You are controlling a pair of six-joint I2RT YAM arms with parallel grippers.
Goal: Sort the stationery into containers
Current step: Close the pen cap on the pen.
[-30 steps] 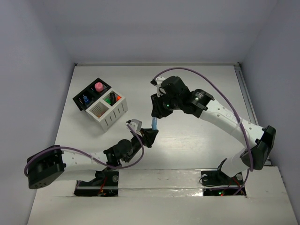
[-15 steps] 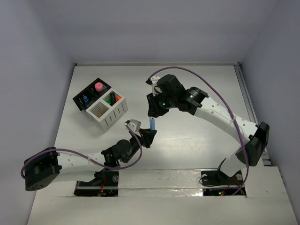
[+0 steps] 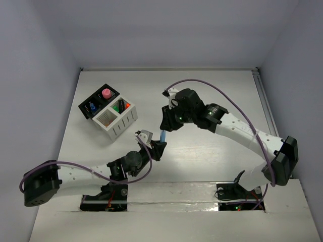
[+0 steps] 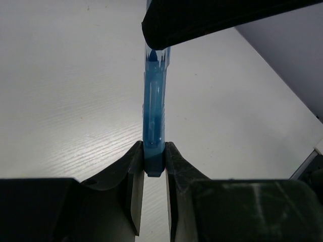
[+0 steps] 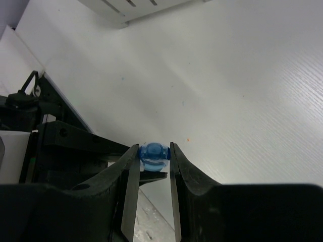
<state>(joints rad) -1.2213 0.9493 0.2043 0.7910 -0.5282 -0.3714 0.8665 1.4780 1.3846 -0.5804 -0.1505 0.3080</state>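
Note:
A translucent blue marker (image 3: 162, 135) stands nearly upright above the table, held at both ends. My left gripper (image 3: 158, 146) is shut on its lower end; in the left wrist view (image 4: 154, 162) the marker (image 4: 154, 106) rises from between the fingers. My right gripper (image 3: 165, 126) is shut on its upper end, and the right wrist view (image 5: 153, 157) shows the marker's round end (image 5: 153, 153) squeezed between the pads. The black container (image 3: 97, 104) holds a pink-capped item (image 3: 106, 93) and a blue one (image 3: 93, 107). The joined white slatted container (image 3: 123, 124) holds green and orange pens (image 3: 121, 106).
The containers sit at the table's left, well left of both grippers. The right arm's purple cable (image 3: 222, 91) arcs over the table's middle. The white container's slatted wall (image 5: 131, 6) shows at the top of the right wrist view. The left gripper's black body (image 5: 75, 146) lies just below the right fingers.
My right gripper has carried the blue marker slightly left and down. My left gripper still grips its lower end.

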